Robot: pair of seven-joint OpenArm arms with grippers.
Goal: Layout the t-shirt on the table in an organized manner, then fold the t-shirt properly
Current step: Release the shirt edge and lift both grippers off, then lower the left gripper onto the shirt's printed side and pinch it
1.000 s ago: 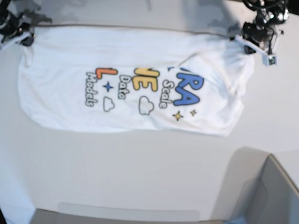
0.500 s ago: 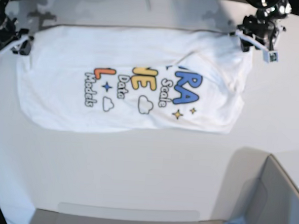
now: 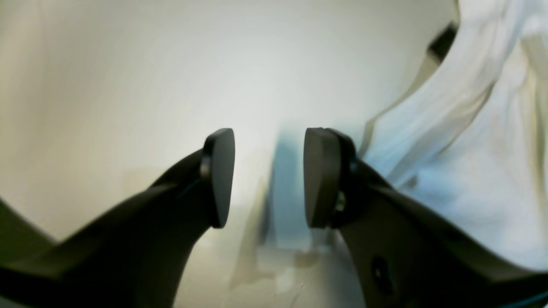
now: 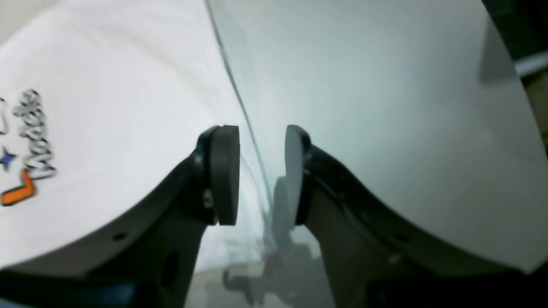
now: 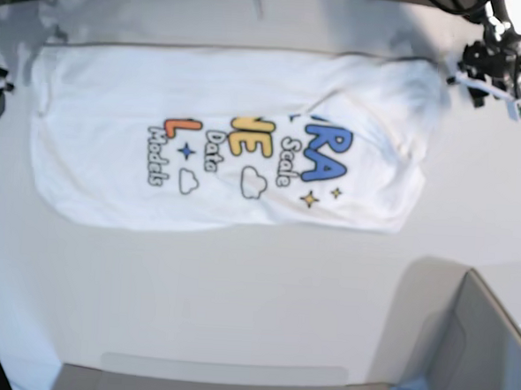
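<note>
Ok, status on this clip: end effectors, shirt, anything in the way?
Left end effector open, right end effector open, both empty. T-shirt flat on table. Nothing blocking.

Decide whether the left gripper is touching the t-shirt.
Apart. The base view shows bare table between the left gripper and the t-shirt; the left wrist view shows its jaws open and empty.

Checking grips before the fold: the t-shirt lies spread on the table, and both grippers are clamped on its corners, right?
Not quite. The t-shirt does lie spread on the table, but the left gripper and right gripper are open and empty, as both wrist views show.
</note>
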